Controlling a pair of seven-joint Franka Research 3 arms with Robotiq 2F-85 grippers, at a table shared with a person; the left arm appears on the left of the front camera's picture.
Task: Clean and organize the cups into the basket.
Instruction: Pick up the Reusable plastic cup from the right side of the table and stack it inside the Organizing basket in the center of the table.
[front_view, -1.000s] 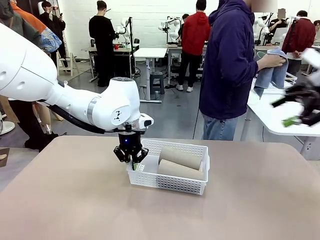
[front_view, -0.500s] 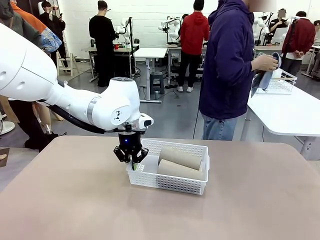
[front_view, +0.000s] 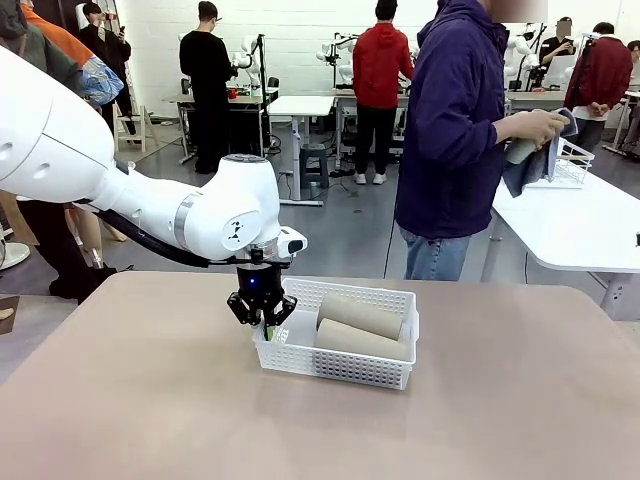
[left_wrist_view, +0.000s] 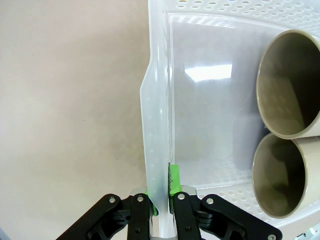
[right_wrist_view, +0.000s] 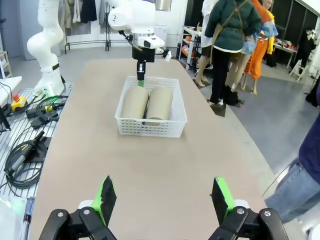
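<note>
Basket (front_view: 340, 367) wall pinched in left jaws.

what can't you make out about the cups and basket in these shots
- Front view: the cup in the person's hand is mostly covered by that hand and a cloth.
- Left wrist view: the two tan cups have bodies and bases cut off by the right edge.
- Front view: the fingertips of the left tool are half hidden by the mesh wall of the basket.
</note>
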